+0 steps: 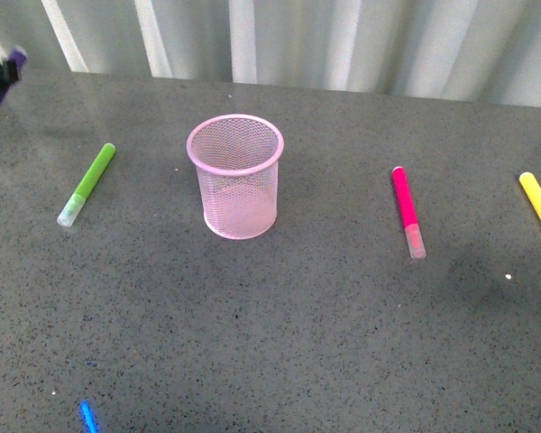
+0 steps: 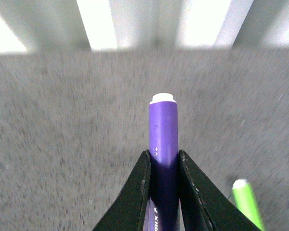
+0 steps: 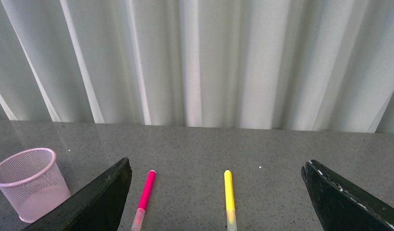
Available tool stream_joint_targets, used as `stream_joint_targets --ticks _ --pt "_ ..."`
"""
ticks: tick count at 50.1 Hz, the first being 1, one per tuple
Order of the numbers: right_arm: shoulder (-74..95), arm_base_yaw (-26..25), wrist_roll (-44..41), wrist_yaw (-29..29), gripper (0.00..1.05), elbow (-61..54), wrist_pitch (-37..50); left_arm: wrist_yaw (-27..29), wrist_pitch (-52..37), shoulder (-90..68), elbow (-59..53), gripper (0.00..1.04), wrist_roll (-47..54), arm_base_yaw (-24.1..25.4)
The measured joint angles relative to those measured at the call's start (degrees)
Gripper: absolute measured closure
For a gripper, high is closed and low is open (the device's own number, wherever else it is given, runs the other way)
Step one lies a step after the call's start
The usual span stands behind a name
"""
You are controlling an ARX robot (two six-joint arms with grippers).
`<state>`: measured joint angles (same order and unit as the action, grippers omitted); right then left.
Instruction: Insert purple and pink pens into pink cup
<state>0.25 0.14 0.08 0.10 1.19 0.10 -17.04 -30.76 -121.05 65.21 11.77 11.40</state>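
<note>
Left pincer point(image 2: 163, 159) clenched on the dark purple marker pen point(image 2: 163, 130), fingers pinching its barrel. The pen runs straight out along my fingers, white end leading, lifted off the grey speckled table point(image 1: 298, 343).

What matters now is the light pink wire-mesh cup point(image 1: 242, 203), standing upright mid-table with its mouth open to the top. In the front view my left pincer is only a dark smear at the far-left edge, so the cup lies well to its right and nearer my body. By my judgement, I have to swing the pen that way and tip it upright over the rim.

The magenta-pink marker pen point(image 1: 407, 212) lies flat to the right of the cup and well apart from it, long axis running away from me, clear cap toward me. My right pincer point(image 3: 216, 166) is nearer to it, jaws spread wide and holding nothing.

The lime-green marker point(image 1: 88, 183) lies left of the cup and the yellow marker point(image 1: 539, 207) at the far right, both to be left alone.

Hard to read:
- The left wrist view is blurred and shows no cup.
- The purple pen's rear end is buried between my fingers.
- A blue glint point(image 1: 88, 417) low on the table I cannot identify
</note>
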Motion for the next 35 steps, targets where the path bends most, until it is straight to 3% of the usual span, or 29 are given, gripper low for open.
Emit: stream_joint_targets --ticks 7,13,27,35 --pt "0.00 0.00 0.00 0.00 0.07 0.00 0.00 -0.81 -15.34 9.18 -8.09 0.92 -12.13 -5.05" --pt "0.00 0.00 0.00 0.02 0.07 0.00 0.00 2.32 -25.05 11.72 -12.85 0.92 -21.14 -11.15" --pt "0.00 0.00 0.00 0.00 0.07 0.00 0.00 7.80 -34.05 10.82 -16.68 0.92 -32.39 -25.99" --pt "0.00 0.00 0.00 0.00 0.07 0.00 0.00 9.79 -36.20 9.16 -16.65 0.92 -35.06 -30.51"
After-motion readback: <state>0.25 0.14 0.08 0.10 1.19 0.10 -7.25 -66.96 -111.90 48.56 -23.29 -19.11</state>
